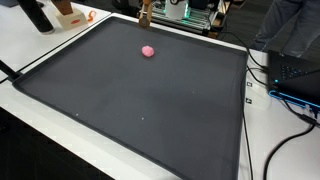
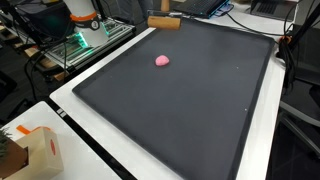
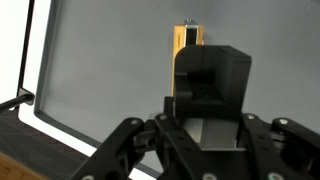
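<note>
DESK: One gripper, one roller. What's in frame?

PHOTOGRAPHER: Black two-fingered Robotiq gripper (image 3: 203,60), fingers drawn in close on a small yellow-brown wooden roller (image 3: 184,42). In the wrist view the roller sits against the dark finger pads and looks clamped, though the contact itself is partly hidden. Its long side runs in line with the fingers there.

DESK: Where does that put the roller?

PHOTOGRAPHER: At the far edge of the large black rubbery mat (image 1: 150,115) in both exterior views, with the roller (image 2: 165,22) just over the mat's border, hard against the top of the frame.

DESK: Anything else near it?

PHOTOGRAPHER: Only a small pink rounded lump (image 1: 148,50), lying alone out on the mat. From the gripper it is further in towards the mat's middle, well apart, with bare mat between the two.

DESK: And the arm?

PHOTOGRAPHER: Mostly cropped. In an exterior view only the roller dips in from above. The wrist camera looks out across the mat, with the white tabletop (image 3: 33,90) along its left side.
</note>
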Robot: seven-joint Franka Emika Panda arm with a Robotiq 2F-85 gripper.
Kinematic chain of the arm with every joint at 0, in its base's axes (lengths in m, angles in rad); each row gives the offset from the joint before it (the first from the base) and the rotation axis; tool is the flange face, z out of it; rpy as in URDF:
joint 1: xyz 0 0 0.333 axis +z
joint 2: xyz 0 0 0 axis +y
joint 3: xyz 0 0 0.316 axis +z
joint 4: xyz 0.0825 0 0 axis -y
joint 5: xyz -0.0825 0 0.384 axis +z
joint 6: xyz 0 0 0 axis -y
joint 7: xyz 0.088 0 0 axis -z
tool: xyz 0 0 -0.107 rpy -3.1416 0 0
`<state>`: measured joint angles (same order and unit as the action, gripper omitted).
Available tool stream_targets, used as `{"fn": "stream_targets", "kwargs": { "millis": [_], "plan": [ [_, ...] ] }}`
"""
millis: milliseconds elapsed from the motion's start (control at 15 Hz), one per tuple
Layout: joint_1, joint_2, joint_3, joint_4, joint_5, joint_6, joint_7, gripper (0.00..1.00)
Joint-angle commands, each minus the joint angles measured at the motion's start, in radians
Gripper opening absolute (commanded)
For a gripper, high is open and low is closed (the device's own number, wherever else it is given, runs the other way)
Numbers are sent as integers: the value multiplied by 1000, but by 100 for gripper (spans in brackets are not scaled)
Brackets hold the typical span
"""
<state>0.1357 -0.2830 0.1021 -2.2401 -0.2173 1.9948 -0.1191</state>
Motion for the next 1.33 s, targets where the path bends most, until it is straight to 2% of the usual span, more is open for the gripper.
{"fn": "stream_targets", "kwargs": {
  "millis": [0, 67, 533, 600, 1000, 1267],
  "plan": [
    [-4, -8, 7, 0, 2, -13, -19, 23],
    [-3, -11, 8, -1, 2, -16, -22, 48],
    [-4, 0, 8, 0, 1, -16, -21, 48],
    [-4, 0, 8, 0, 1, -16, -21, 23],
    [12, 36, -16, -81, 109, 76, -156, 23],
    [7, 58, -8, -152, 101, 174, -179, 23]
  ]
}}
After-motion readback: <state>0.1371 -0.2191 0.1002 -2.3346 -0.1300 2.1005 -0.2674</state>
